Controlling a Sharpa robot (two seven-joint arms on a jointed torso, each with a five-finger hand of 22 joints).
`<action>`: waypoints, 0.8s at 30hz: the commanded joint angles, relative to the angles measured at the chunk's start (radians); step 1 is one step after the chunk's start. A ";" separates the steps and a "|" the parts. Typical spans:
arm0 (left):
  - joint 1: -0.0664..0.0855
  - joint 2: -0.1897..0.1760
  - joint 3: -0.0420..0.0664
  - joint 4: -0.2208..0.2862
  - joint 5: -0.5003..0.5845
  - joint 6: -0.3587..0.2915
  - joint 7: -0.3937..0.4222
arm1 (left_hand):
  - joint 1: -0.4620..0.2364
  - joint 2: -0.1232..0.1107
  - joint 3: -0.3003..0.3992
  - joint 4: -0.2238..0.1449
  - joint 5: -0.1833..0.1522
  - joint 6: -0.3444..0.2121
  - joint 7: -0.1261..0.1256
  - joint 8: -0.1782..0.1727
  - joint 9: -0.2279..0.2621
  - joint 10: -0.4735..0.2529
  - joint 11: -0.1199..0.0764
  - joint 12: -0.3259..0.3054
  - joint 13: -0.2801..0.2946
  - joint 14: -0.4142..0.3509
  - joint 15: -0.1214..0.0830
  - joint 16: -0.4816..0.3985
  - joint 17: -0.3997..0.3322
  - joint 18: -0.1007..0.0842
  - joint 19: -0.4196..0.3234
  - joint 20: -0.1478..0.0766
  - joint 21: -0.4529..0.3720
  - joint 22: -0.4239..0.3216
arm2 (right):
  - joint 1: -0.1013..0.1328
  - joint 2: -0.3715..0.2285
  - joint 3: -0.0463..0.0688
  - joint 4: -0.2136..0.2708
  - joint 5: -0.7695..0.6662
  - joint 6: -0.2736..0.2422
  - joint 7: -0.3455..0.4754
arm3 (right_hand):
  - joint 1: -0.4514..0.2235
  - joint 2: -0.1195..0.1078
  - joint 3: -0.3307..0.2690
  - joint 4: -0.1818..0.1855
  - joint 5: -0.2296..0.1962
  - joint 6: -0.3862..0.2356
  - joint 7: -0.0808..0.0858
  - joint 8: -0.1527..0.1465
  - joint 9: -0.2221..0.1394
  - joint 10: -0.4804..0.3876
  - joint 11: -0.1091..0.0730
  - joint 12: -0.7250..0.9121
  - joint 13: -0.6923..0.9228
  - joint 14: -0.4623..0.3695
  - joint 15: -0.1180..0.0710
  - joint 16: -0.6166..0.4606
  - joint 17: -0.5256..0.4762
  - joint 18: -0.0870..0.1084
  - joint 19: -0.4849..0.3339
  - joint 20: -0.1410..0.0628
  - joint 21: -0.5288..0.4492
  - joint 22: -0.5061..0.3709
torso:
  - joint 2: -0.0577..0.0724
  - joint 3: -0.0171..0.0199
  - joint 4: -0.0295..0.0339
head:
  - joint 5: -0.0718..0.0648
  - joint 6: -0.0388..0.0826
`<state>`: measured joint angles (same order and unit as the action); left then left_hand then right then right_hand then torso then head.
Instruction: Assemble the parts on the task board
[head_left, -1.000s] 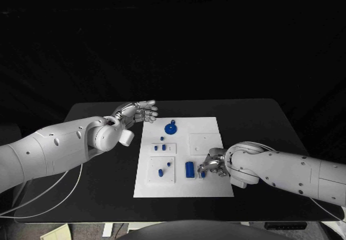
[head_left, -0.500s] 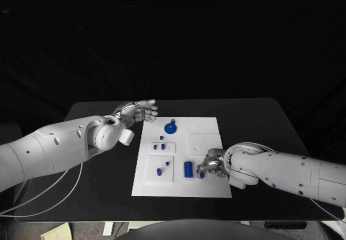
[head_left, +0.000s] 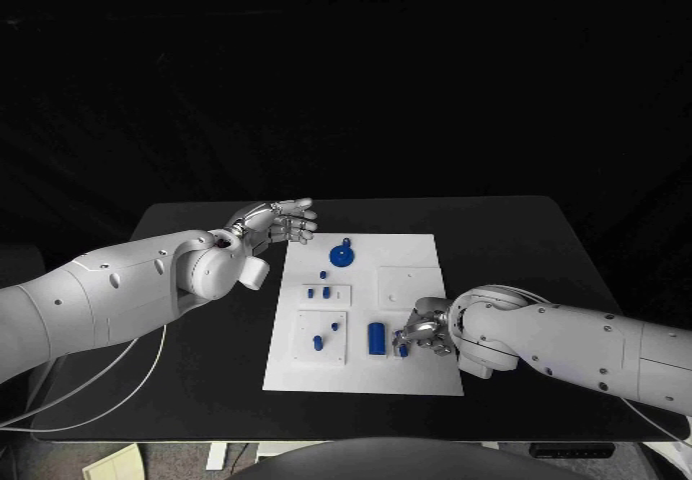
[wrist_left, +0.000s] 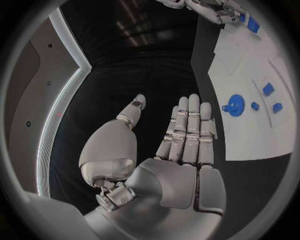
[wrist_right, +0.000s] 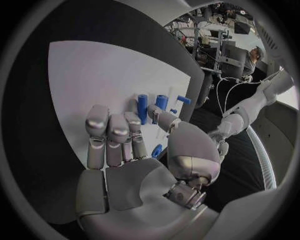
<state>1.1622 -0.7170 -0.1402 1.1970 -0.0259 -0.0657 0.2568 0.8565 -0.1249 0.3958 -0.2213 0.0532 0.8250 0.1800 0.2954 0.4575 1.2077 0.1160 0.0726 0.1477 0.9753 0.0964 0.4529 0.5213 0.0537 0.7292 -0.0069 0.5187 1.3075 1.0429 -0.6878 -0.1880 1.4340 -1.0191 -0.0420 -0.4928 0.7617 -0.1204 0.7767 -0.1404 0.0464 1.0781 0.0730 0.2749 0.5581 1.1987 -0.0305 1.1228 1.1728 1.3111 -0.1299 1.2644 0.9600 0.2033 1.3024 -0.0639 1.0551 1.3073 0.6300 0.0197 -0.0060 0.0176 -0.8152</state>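
Right hand (head_left: 423, 332) low over the white task board (head_left: 411, 370) at its 4 o'clock side, fingers (wrist_right: 109, 131) curled, a small blue part between thumb and index finger, beside a blue cylinder part (head_left: 378, 337), round blue knob part (head_left: 340, 257) at 12 o'clock, left hand (head_left: 278, 222) at 10 o'clock over the black counter (head_left: 519, 240), fingers (wrist_left: 187, 130) straight, empty.

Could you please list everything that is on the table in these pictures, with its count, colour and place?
Table: one, black, under everything.
Task board: one, white plate, middle of the table.
Round part: one, blue, disc with a knob, at the board's far end.
Small parts: several, blue, left half of the board, some on raised white squares.
Long part: one, blue, upright near the board's near end, beside the right hand.
Left hand: one, silver, fingers straight and holding nothing, over the table off the board's far left corner.
Right hand: one, silver, over the board's near right part; whether it holds a part I cannot tell.
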 joint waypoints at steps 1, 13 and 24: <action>0.001 0.001 0.001 0.002 -0.004 0.015 0.005 | -0.005 0.003 0.001 0.005 -0.003 -0.009 0.000 0.005 -0.002 -0.005 0.003 -0.001 -0.002 0.005 0.000 -0.004 0.001 0.021 0.007 0.003 -0.005 0.013 | -0.001 0.001 0.000 0.003 0.009 -0.001 0.023 | -0.008 -0.010 -0.009 0.001 0.002 -0.002 0.006 0.004 -0.001 -0.005 -0.001 -0.005 0.001 -0.002 -0.004 -0.005 0.000 0.059 -0.002 -0.006 -0.001 0.005 | 0.000 0.0002 0.0001 | -0.001 0.001; 0.001 0.002 0.001 0.002 -0.005 0.018 0.004 | -0.006 0.003 0.001 0.005 -0.003 -0.009 0.000 0.005 -0.002 -0.006 0.003 -0.001 -0.002 0.005 0.000 -0.004 0.002 0.021 0.007 0.004 -0.005 0.013 | -0.002 -0.004 0.000 0.012 0.017 -0.011 0.034 | -0.083 -0.074 -0.130 0.021 0.003 -0.010 0.005 0.004 0.001 -0.014 -0.003 -0.012 0.000 -0.006 -0.007 -0.005 0.002 0.059 -0.007 -0.013 -0.004 0.005 | 0.000 0.0001 0.0001 | 0.000 0.000; 0.001 -0.001 0.001 0.002 -0.005 0.017 0.004 | -0.006 0.003 0.001 0.005 -0.003 -0.009 0.000 0.005 -0.002 -0.006 0.003 -0.001 -0.002 0.005 0.000 -0.005 0.003 0.021 0.007 0.004 -0.006 0.013 | -0.002 -0.030 0.000 0.038 0.023 -0.018 0.042 | -0.080 -0.065 -0.146 0.023 0.003 -0.010 0.003 0.006 0.002 -0.012 -0.004 -0.011 0.003 -0.006 -0.008 -0.006 0.003 0.059 -0.009 -0.018 -0.006 0.004 | 0.000 0.0004 0.0007 | -0.001 0.000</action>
<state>1.1623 -0.7179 -0.1401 1.1968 -0.0269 -0.0636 0.2551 0.8565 -0.1249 0.3958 -0.2213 0.0532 0.8250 0.1800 0.2954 0.4566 1.2077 0.1160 0.0726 0.1470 0.9753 0.0964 0.4530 0.5231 0.0659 0.7328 -0.0032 0.5186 1.3081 1.0415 -0.7150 -0.1882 1.4654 -1.0018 -0.0577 -0.4727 0.6821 -0.1922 0.6361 -0.1158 0.0464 1.0692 0.0749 0.2749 0.5592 1.1881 -0.0338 1.1141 1.1743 1.3054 -0.1316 1.2644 0.9612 0.2030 1.2947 -0.0754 1.0550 1.3080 0.6301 0.0198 -0.0057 0.0168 -0.8144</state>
